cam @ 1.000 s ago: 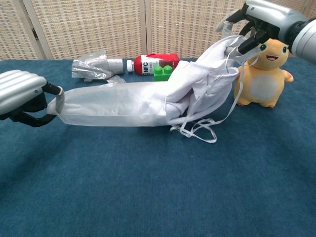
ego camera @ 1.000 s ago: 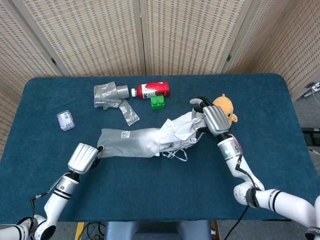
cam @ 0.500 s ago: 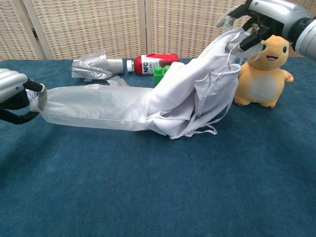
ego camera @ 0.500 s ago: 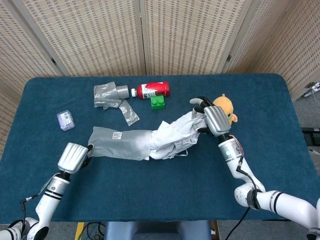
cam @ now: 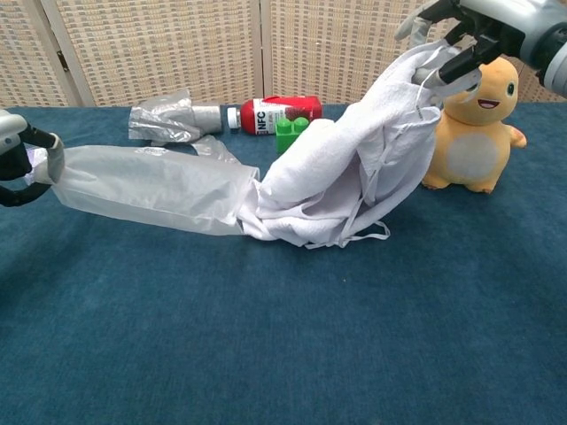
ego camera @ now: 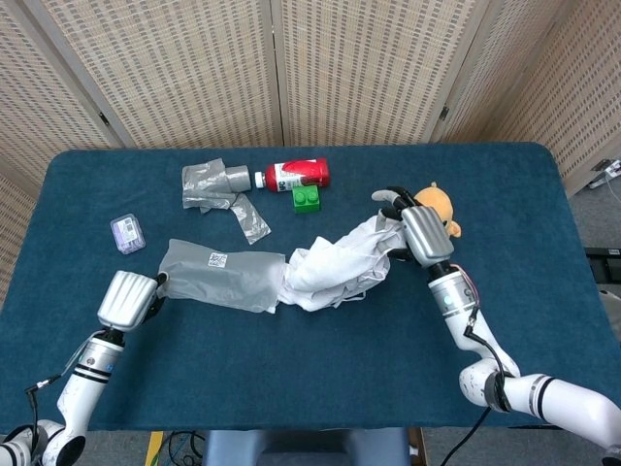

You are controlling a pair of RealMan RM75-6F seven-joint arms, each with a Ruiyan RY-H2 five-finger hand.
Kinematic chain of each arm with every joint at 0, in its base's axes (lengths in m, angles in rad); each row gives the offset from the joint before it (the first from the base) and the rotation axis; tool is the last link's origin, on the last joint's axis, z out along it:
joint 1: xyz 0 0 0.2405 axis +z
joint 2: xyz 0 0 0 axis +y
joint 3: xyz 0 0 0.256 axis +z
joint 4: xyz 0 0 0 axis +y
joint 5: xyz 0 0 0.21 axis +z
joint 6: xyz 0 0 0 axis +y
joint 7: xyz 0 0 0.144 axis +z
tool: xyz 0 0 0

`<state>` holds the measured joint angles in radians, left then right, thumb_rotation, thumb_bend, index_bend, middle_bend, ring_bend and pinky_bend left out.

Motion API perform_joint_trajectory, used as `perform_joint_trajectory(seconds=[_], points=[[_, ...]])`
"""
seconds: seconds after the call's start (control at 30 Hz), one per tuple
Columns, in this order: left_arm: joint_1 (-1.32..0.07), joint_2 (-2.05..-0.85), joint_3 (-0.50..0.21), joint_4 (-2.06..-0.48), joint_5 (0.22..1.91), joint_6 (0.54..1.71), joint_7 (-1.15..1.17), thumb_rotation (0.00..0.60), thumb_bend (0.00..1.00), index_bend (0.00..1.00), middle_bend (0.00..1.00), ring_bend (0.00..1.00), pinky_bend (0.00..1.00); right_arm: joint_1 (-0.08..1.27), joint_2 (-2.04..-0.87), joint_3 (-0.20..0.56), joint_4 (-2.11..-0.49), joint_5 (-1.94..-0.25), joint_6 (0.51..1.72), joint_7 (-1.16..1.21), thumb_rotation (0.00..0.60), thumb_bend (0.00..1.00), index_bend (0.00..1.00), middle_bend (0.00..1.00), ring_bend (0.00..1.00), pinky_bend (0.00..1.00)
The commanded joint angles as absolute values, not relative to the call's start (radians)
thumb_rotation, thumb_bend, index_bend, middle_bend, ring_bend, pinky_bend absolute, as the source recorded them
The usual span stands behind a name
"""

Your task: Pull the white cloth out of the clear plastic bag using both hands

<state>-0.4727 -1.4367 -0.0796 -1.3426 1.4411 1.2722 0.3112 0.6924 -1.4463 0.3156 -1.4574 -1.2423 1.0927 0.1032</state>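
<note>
The clear plastic bag (ego camera: 218, 275) (cam: 146, 186) lies stretched across the table's left middle. My left hand (ego camera: 127, 296) (cam: 16, 158) grips its closed end at the far left. The white cloth (ego camera: 338, 269) (cam: 345, 181) hangs out of the bag's mouth, with only its tail end still at the opening. My right hand (ego camera: 419, 231) (cam: 474, 27) holds the cloth's upper end lifted above the table, beside the orange toy. Loose cloth ties trail on the table under the bundle.
An orange plush toy (ego camera: 436, 208) (cam: 477, 124) stands right behind my right hand. At the back lie a red bottle (ego camera: 298, 175) (cam: 277, 113), a green brick (ego camera: 308, 199), crumpled grey plastic (ego camera: 215, 187) (cam: 164, 119) and a small clear box (ego camera: 127, 234).
My left hand has pulled the bag leftward, sliding it off the cloth. The right hand kept the cloth's end raised, drifting slightly right. Most of the cloth now lies outside the bag.
</note>
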Motion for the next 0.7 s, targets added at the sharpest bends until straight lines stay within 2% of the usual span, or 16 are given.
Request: perform_joint_trajectory(seconds=[0.03,0.4,0.47,0.53,0.57,0.63,0.67,0.7], points=[[-0.467,-1.432,-0.084,-1.342,1.433,1.274,0.311,0.600,0.57,0.63,1.00,0.89,1.00,0.691,-1.447,0.315,-1.458,-1.243,1.094,0.105,0.600,0.54,0.79,0.25,0.11,0.35],[-0.461,-1.435,-0.088,-1.335,1.422,1.266,0.318,0.600,0.57,0.62,1.00,0.88,1.00,0.686,-1.451,0.301,-1.455,-1.258,1.097,0.115,0.600,0.54,0.79,0.25,0.11,0.35],[-0.462,-1.437,-0.089,-1.333,1.418,1.260,0.317,0.600,0.57,0.61,1.00,0.87,1.00,0.683,-1.447,0.295,-1.459,-1.270,1.098,0.121,0.600,0.50,0.75,0.25,0.11,0.35],[-0.463,-1.434,-0.090,-1.337,1.414,1.254,0.314,0.600,0.56,0.55,1.00,0.87,1.00,0.682,-1.441,0.290,-1.464,-1.280,1.099,0.119,0.600,0.32,0.59,0.25,0.11,0.35],[-0.463,-1.433,-0.091,-1.339,1.412,1.251,0.315,0.600,0.54,0.49,1.00,0.86,1.00,0.682,-1.437,0.287,-1.468,-1.283,1.097,0.117,0.600,0.22,0.50,0.25,0.11,0.35],[-0.465,-1.429,-0.093,-1.346,1.408,1.245,0.322,0.600,0.44,0.36,1.00,0.85,1.00,0.682,-1.427,0.282,-1.479,-1.291,1.093,0.112,0.600,0.05,0.29,0.24,0.11,0.35],[-0.466,-1.427,-0.093,-1.351,1.407,1.243,0.327,0.600,0.34,0.26,1.00,0.85,1.00,0.682,-1.421,0.280,-1.487,-1.295,1.092,0.109,0.600,0.01,0.18,0.24,0.11,0.35],[-0.466,-1.426,-0.093,-1.354,1.405,1.241,0.330,0.600,0.25,0.18,1.00,0.85,1.00,0.682,-1.419,0.280,-1.492,-1.298,1.092,0.108,0.600,0.00,0.12,0.24,0.11,0.35]])
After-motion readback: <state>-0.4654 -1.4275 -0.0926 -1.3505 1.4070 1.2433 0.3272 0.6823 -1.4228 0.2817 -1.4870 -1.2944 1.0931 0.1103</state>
